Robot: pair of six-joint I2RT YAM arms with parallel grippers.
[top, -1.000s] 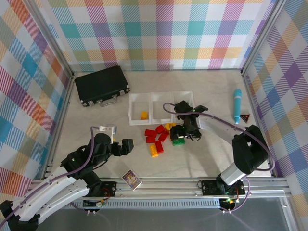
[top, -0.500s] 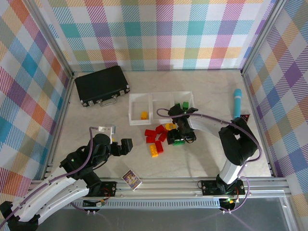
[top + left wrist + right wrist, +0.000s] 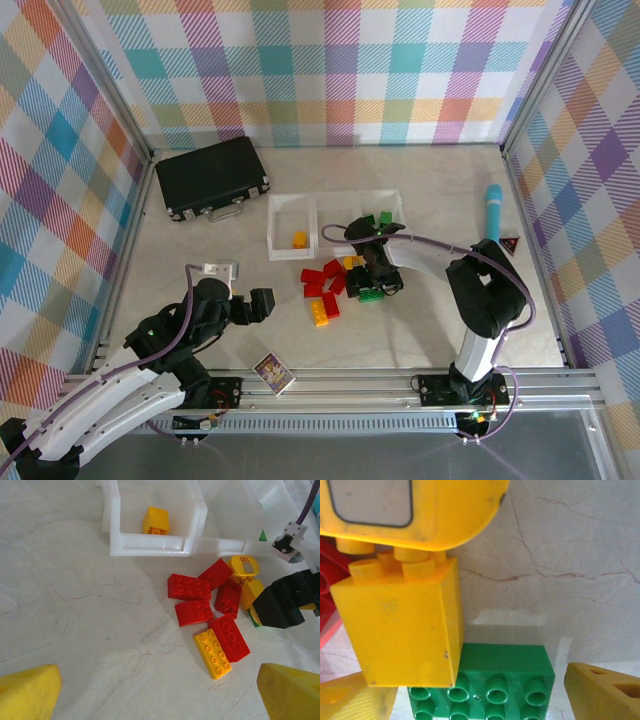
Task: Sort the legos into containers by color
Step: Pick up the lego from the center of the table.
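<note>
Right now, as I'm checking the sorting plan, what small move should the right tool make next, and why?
Probably close the right tool on the green brick: it lies between the open fingertips, a yellow brick close by. Two other green bricks already sit in the right-hand tray.

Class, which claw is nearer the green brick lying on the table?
Right. The right claw hovers directly over the green brick; the left claw sits well off to its left.

Pastel plaid cloth walls (image 3: pixel 340 70) enclose a pale, marble-veined tabletop (image 3: pixel 160 260) edged by aluminium rails (image 3: pixel 400 378).
</note>
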